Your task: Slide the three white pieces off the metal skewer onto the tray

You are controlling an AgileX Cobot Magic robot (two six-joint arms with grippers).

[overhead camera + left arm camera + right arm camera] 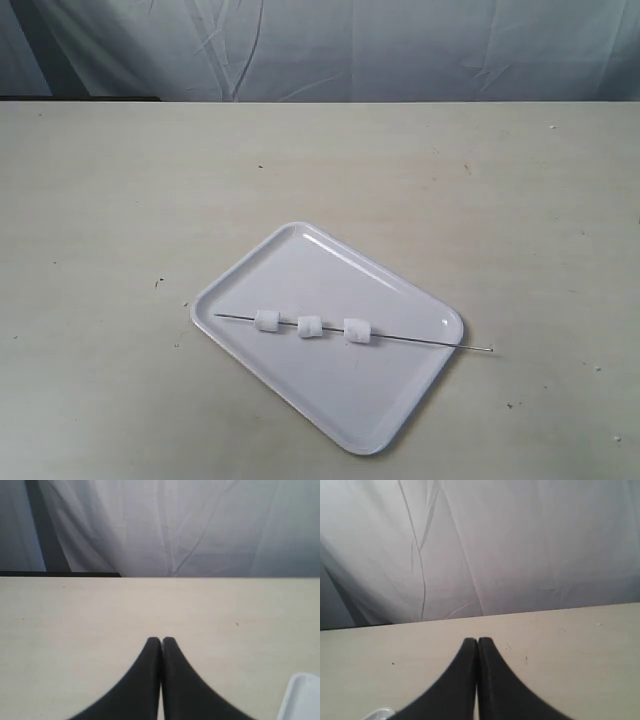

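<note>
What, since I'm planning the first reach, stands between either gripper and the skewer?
Nothing visible does. The metal skewer lies across the tray with only bare table around it; the left gripper and right gripper hover over bare table.

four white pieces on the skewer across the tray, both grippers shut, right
Not quite: the exterior view shows three white pieces on the skewer, not four. The skewer does lie across the tray, and the left gripper and right gripper are both shut.

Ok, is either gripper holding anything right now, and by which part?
Nothing is held. The left gripper and right gripper are both shut and empty. The skewer lies untouched across the tray with three white pieces on it.
</note>
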